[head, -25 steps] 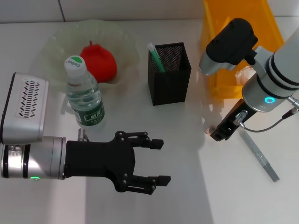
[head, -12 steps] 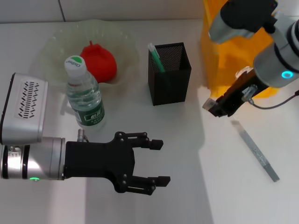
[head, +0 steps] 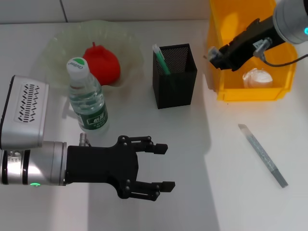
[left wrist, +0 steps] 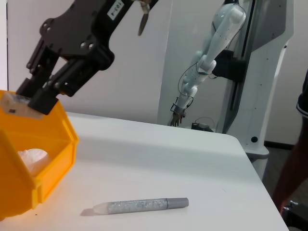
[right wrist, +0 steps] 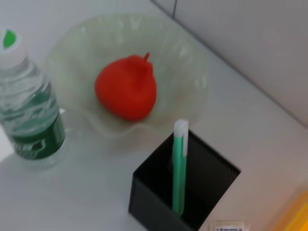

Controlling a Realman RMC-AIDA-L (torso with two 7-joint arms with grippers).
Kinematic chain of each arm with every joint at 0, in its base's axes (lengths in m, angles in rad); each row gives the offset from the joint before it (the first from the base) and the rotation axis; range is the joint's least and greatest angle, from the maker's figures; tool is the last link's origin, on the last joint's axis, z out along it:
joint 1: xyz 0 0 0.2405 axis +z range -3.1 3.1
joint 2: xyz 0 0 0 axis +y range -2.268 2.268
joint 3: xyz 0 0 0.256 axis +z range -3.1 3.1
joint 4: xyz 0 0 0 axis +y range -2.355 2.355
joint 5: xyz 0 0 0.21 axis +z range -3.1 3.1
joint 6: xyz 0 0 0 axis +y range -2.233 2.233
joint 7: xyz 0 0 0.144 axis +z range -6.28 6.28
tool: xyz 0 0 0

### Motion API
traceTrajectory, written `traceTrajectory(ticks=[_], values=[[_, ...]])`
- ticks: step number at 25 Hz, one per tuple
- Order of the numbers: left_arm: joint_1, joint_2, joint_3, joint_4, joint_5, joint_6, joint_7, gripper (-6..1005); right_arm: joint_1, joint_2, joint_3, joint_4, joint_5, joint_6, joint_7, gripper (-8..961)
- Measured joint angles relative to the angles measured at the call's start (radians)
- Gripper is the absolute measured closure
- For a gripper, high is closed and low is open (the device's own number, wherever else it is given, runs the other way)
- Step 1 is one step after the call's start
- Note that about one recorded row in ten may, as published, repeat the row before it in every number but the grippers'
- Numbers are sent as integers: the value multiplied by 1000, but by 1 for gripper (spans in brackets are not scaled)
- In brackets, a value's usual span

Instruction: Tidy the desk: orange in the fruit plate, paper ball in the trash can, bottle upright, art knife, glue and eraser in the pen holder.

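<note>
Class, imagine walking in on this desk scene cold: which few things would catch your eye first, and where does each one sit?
Probably the red orange in the pale green fruit plate at the back left, with the upright bottle in front of it. Next, the bright yellow trash can at the back right, holding the paper ball, where the right gripper hovers with a small white object. The open left gripper fills the foreground.

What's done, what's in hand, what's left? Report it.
Done: orange in the fruit plate, bottle upright, paper ball in the trash can, a green-and-white stick, likely the glue, in the pen holder. In hand: right gripper holds the eraser above the trash can's edge nearest the pen holder. Left: drop the eraser in, then the art knife lying on the table. Left gripper open, idle.
</note>
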Motion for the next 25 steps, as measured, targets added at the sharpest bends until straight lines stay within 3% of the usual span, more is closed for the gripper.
traceTrajectory(ticks=[10, 19, 25], values=[[-4, 0, 0, 0, 0, 0, -4, 200, 25, 2, -51, 132, 16, 219, -31, 704], [-4, 0, 0, 0, -1, 0, -4, 200, 99, 5, -133, 294, 22, 313, -32, 698], [-3, 0, 0, 0, -2, 0, -3, 201, 111, 6, -143, 317, 32, 313, -31, 693]])
